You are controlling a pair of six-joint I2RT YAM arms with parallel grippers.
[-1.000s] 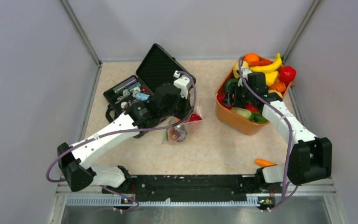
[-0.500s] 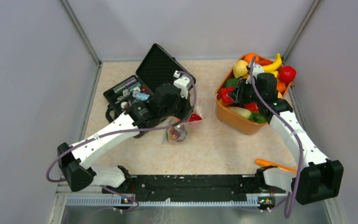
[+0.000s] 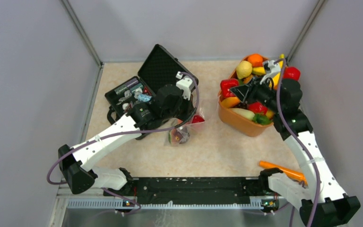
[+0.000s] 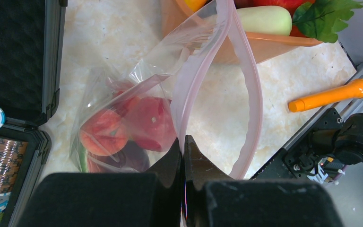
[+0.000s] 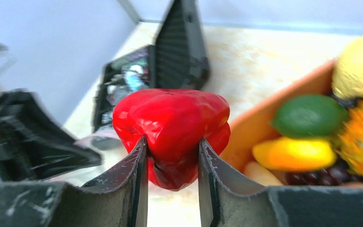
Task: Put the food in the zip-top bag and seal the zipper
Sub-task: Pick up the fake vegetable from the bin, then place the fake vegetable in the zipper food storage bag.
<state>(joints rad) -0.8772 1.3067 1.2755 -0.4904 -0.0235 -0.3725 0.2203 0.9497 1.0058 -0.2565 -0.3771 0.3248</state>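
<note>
The clear zip-top bag (image 4: 137, 113) (image 3: 182, 132) lies mid-table with red fruits and a dark purple piece (image 4: 130, 158) inside. Its pink zipper (image 4: 253, 94) strip curves open as a loop. My left gripper (image 4: 184, 142) (image 3: 189, 116) is shut on the near edge of the bag's mouth and holds it up. My right gripper (image 5: 172, 156) (image 3: 234, 90) is shut on a glossy red pepper-like toy (image 5: 172, 127) (image 3: 228, 87) and holds it raised over the left end of the orange bowl (image 3: 236, 120). The rest of the food fills the bowl: lemon (image 3: 244, 69), orange (image 3: 255, 59), banana, red apple (image 3: 291, 73).
An open black case (image 3: 144, 87) with small wrapped items stands behind the left gripper. An orange carrot-like stick (image 3: 279, 168) (image 4: 333, 94) lies near the right arm's base. Grey walls close in the table on three sides.
My right gripper has lifted out of the bowl with the red toy in it, and the arm has swung right. The left gripper and the bag have not moved.
</note>
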